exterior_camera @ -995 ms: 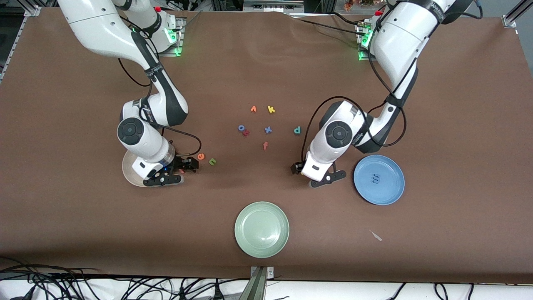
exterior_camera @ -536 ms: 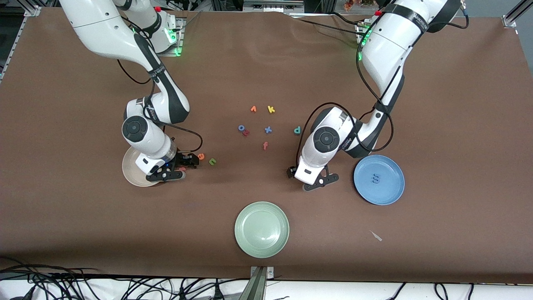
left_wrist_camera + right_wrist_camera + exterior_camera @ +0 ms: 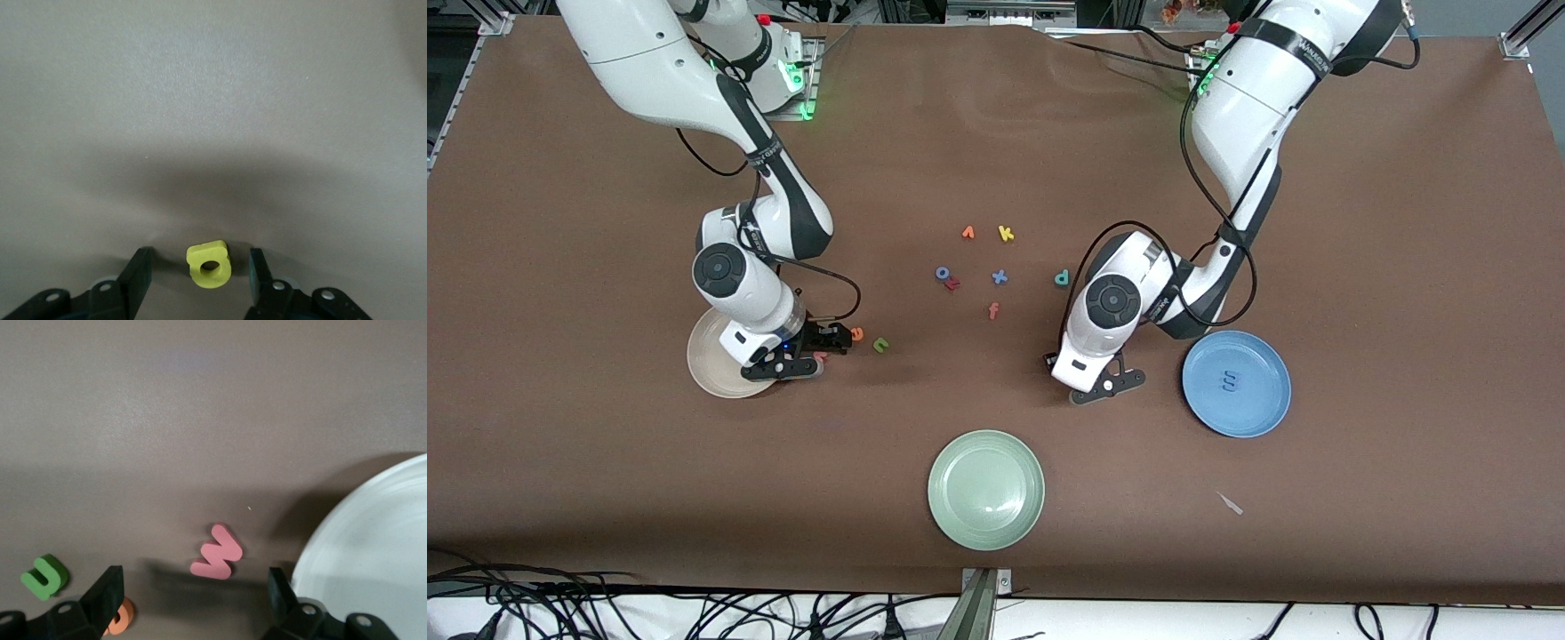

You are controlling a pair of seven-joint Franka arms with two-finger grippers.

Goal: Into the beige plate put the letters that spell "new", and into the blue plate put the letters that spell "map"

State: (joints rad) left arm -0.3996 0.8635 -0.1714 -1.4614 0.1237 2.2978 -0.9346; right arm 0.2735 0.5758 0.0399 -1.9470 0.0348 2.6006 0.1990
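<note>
The left end effector (image 3: 197,283) is low over the table (image 3: 1360,222), between the pale green plate (image 3: 986,490) and the teal p (image 3: 1062,278), toward the blue plate (image 3: 1236,383); in the left wrist view its fingers (image 3: 137,273) stand apart on either side of the yellow a (image 3: 209,265), with a gap on each side and no contact; the a lies flat on the table.

The right end effector (image 3: 193,600) is low over the table just beside the beige plate (image 3: 707,369); its fingers (image 3: 107,590) are spread wide, with the pink w (image 3: 217,553) lying flat on the table between them, untouched; the beige plate's rim shows close by one finger in the right wrist view.

The orange e (image 3: 857,334) and green n (image 3: 880,345) lie side by side on the table just next to the right end effector, the n farther from the beige plate; the blue m (image 3: 1231,381) lies in the blue plate; the teal p is on the table beside the left arm's wrist.

The remaining letters are clustered at mid-table: yellow k (image 3: 1006,234), orange v-like letter (image 3: 967,233), blue x (image 3: 1000,277), salmon f (image 3: 993,310); the pale green plate sits nearest the front camera.
</note>
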